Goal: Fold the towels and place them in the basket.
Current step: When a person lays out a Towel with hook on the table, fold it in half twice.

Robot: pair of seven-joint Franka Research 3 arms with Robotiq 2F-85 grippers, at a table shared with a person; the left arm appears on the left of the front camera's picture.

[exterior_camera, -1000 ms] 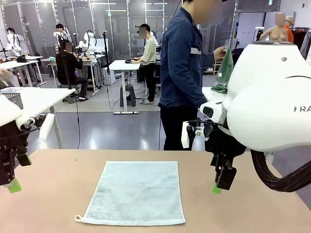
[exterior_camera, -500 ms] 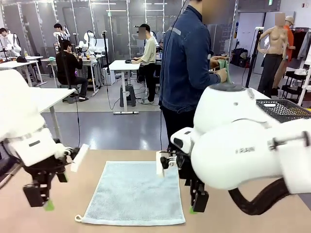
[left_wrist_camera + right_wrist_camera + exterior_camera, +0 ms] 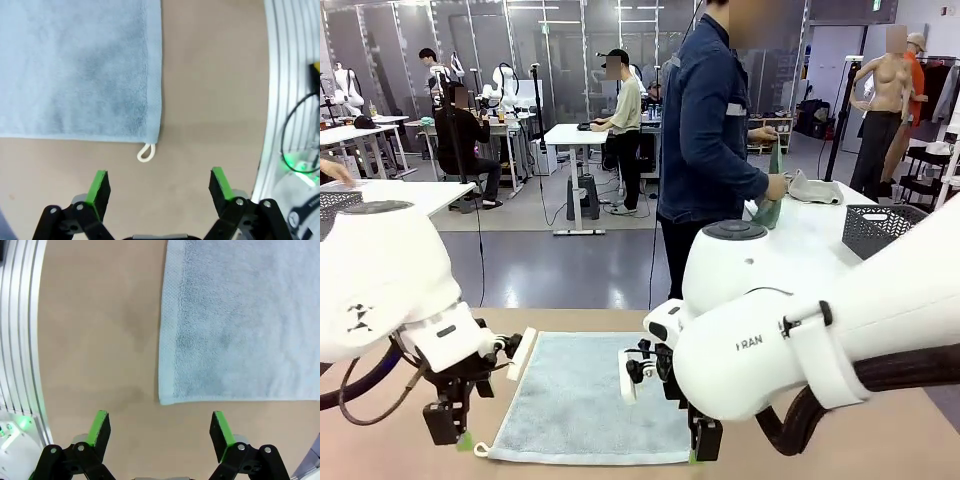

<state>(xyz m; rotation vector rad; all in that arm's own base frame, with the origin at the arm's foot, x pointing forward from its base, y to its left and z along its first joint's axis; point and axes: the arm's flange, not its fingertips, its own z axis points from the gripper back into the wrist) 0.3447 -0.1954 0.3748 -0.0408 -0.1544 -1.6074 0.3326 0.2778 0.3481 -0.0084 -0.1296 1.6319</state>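
A pale blue-grey towel [image 3: 582,398] lies flat on the tan table, its white loop [image 3: 480,450] at the near left corner. My left gripper [image 3: 460,438] hangs open just beside that corner; in the left wrist view the loop [image 3: 145,152] sits just ahead of the open gripper [image 3: 160,185], with the towel [image 3: 80,65] beyond. My right gripper [image 3: 698,455] is open at the near right corner; its wrist view shows the towel [image 3: 240,320] corner just ahead of the spread gripper [image 3: 160,427]. A person behind holds a green towel [image 3: 772,200]. The dark basket [image 3: 885,228] stands far right.
The person stands at the table's far side, by a white side table [image 3: 800,240] bearing a grey cloth [image 3: 815,188]. Ribbed metal shows at the edge of the left wrist view, and also at the edge of the right wrist view.
Both arms have swung inward and down to the blue-grey towel's near corners, grippers still open. The person has turned and lowered the green towel toward the side table.
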